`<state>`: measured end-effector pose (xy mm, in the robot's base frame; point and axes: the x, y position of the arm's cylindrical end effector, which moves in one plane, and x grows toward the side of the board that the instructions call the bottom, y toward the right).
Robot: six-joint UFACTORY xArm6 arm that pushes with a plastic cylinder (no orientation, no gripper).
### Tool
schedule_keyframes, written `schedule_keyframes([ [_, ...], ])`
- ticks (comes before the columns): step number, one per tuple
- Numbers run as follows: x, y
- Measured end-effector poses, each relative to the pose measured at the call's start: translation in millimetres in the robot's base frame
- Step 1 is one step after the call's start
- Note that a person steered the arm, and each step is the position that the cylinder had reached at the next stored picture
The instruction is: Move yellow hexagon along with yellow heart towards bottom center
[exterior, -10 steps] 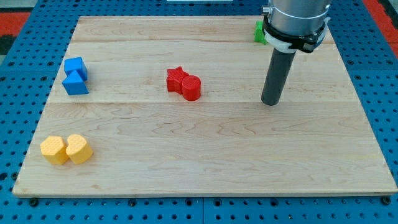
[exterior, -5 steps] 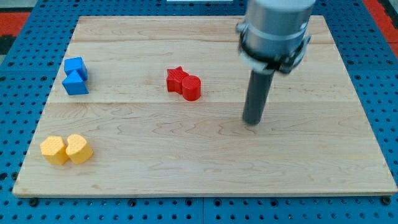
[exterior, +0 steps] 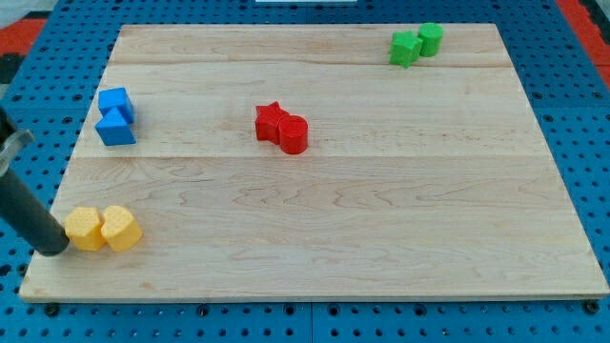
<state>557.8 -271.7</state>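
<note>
The yellow hexagon (exterior: 85, 229) and the yellow heart (exterior: 121, 228) lie side by side, touching, near the board's bottom left corner. The hexagon is on the left, the heart on the right. My tip (exterior: 53, 249) rests on the board at the view's left edge, just left of the yellow hexagon, touching it or nearly so. The dark rod slants up and out of the view at the left.
Two blue blocks (exterior: 115, 116) sit together at the upper left. A red star and a red cylinder (exterior: 282, 128) touch near the middle. Two green blocks (exterior: 416, 44) stand at the top right. The wooden board (exterior: 381, 238) lies on a blue pegboard.
My tip has swept from the board's right middle across to the far left, ending beside the yellow hexagon. The green blocks are now uncovered. No block has moved.
</note>
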Motion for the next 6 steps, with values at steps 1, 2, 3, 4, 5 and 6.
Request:
schedule_keyframes([
  [1,-15,3],
  [2,-13,59],
  [3,-13,122],
  [4,-11,179],
  [5,-13,206],
  [6,-32,187],
])
